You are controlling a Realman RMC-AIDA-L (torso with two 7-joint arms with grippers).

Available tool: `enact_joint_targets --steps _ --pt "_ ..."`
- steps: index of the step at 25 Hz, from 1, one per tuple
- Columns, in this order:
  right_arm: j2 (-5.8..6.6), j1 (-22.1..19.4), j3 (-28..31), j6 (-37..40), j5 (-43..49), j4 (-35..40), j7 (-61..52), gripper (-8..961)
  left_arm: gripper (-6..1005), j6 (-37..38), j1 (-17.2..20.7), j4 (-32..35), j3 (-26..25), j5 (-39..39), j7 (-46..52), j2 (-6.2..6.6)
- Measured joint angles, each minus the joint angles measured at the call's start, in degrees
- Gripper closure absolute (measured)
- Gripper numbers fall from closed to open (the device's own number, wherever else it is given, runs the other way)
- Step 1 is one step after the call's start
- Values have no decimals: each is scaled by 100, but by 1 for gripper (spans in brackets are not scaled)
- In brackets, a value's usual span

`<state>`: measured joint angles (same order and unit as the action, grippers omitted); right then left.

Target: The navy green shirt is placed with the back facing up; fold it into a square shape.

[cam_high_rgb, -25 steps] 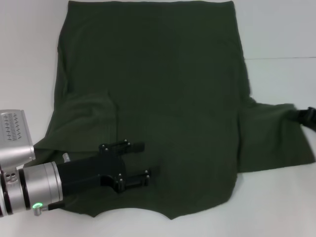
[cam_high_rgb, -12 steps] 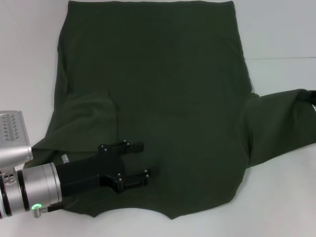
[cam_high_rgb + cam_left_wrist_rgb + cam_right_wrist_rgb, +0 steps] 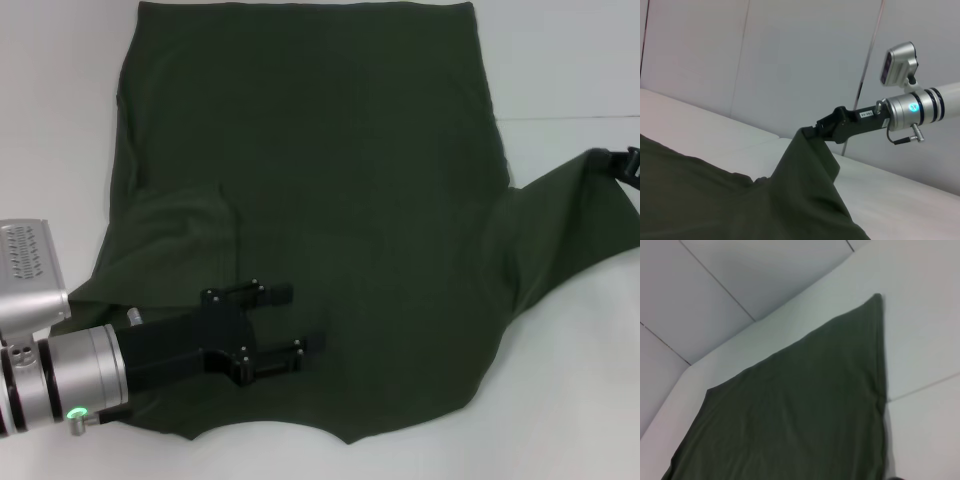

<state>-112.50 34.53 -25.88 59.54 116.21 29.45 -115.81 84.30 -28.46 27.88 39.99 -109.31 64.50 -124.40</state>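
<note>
Closest to me, the left gripper (image 3: pixel 290 325) hovers low over the near part of the navy green shirt (image 3: pixel 330 200), its two black fingers (image 3: pixel 265 293) spread apart with nothing between them. The shirt lies plain side up across the white table (image 3: pixel 570 400), its left sleeve already folded inward. Farther off, the right gripper (image 3: pixel 812 132) pinches the right sleeve's tip, lifting it clear of the table.
</note>
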Motion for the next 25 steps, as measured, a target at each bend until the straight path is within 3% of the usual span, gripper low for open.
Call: enact_joint_targets --steps 20,25 --pt "-1 231 -348 -254 33 -48 10 876 237 -153 -63 -2 0 6 124 2" --pt "92 158 -571 83 34 16 -170 870 237 -153 -63 -2 0 6 177 4"
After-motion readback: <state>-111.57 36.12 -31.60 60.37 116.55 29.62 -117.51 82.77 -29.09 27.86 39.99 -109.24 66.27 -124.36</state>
